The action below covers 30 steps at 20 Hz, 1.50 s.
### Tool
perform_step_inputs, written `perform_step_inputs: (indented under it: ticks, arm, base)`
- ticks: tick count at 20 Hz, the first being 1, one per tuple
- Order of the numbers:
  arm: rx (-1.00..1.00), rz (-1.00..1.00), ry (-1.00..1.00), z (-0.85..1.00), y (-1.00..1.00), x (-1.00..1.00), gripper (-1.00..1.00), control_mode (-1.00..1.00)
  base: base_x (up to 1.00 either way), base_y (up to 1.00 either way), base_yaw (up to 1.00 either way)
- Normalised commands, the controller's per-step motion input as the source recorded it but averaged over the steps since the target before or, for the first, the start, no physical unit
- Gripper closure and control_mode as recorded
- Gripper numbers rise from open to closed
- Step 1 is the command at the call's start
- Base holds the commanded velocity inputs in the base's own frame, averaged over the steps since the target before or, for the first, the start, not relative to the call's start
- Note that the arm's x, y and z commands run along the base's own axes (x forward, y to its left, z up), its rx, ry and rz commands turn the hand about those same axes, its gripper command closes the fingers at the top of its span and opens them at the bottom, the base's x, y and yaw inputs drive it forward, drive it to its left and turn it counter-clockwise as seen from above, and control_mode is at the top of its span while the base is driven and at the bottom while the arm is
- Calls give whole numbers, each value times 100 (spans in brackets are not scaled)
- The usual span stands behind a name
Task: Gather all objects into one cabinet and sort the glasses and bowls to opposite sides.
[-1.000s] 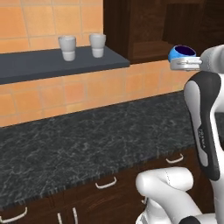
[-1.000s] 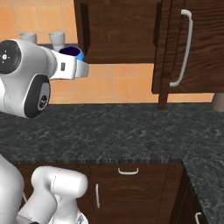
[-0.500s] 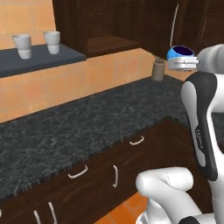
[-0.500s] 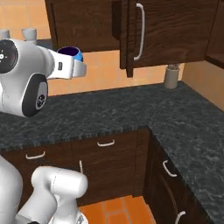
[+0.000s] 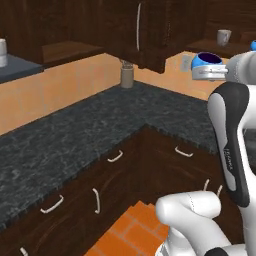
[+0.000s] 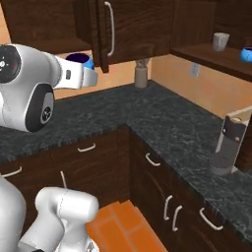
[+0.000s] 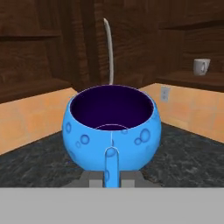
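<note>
My gripper [image 7: 111,177] is shut on a bright-blue bowl [image 7: 111,131] with a dark navy inside, held upright at chest height. The same bowl [image 5: 207,61] sits at the end of the arm, with the gripper [image 5: 210,74] under it. In the right base view the bowl [image 6: 81,61] peeks out behind the gripper [image 6: 84,78]. Far to the right, an open dark-brown wall cabinet [image 6: 206,53] holds a grey-beige mug [image 6: 221,41] and a second blue bowl [image 6: 247,54]. That mug [image 5: 223,36] [image 7: 201,66] is well beyond the gripper. One pale tumbler [image 5: 2,52] stands on the grey slab shelf at the far left edge.
A black speckled counter [image 5: 100,125] bends round an inner corner, with a grey canister [image 5: 127,75] standing in it. An open cabinet door with a long handle [image 6: 110,29] hangs above the corner. A tall grey stand [image 6: 229,147] sits on the counter's right stretch. Orange floor [image 6: 123,226] lies below.
The whole picture has swept left, so the camera has turned right: the slab shelf slid to the left edge, and the corner and right-hand cabinet came into view. The bowl stays gripped.
</note>
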Motion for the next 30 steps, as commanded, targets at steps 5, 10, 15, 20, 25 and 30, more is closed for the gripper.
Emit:
perform_step_inputs:
  ticks: [5, 10, 15, 20, 25, 30]
  arm:
    - [0, 0, 0, 0, 0, 0, 100, 100]
    - [0, 0, 0, 0, 0, 0, 100, 100]
    - [0, 0, 0, 0, 0, 0, 100, 100]
    - [0, 0, 0, 0, 0, 0, 100, 100]
    - [0, 0, 0, 0, 0, 0, 100, 100]
    - [0, 0, 0, 0, 0, 0, 100, 100]
  base:
    - [-15, -19, -47]
    - [-7, -22, -45]
    - [-1, -18, -41]
    - [1, -11, -40]
    - [12, 0, -35]
    - [41, 3, -28]
